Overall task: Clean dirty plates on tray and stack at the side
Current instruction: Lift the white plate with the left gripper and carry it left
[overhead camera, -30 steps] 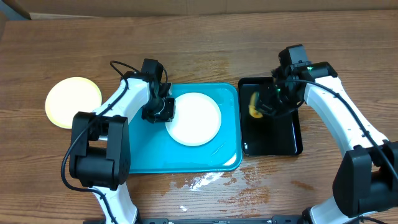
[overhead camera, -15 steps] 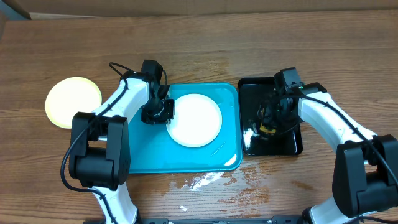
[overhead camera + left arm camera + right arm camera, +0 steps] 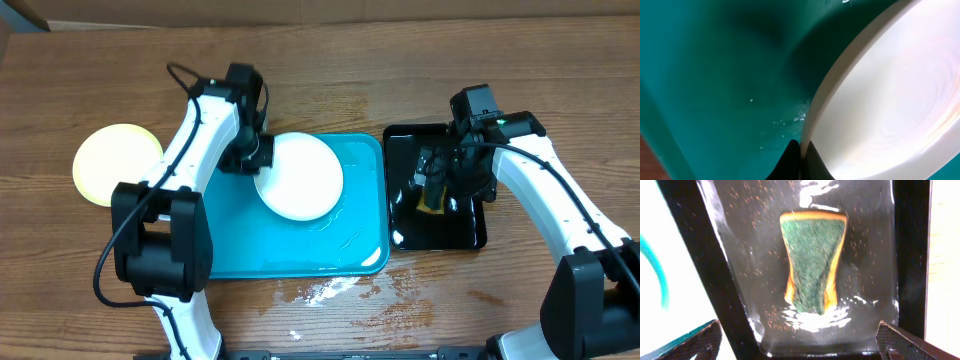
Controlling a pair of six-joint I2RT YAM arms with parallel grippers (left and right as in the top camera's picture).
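Blue tray (image 3: 300, 250) mid-table, black tray (image 3: 470, 228) just right of it. White plate (image 3: 298, 176) over the blue tray's upper left, left claw (image 3: 252, 155) pinching its rim. Yellow plate (image 3: 117, 163) off left. Sponge (image 3: 812, 265) in the black tray, right claw (image 3: 440, 178) spread wide above.

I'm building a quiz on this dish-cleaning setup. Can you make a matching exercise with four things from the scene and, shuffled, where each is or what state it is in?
Things:
1. white plate
2. pale yellow plate
3. sponge
4. right gripper

Place or state:
A. lying in the black tray
B. open, holding nothing
C. on the wooden table, left of the turquoise tray
D. pinched at its rim by the left gripper

Pairs: 1-D, 2-C, 3-A, 4-B
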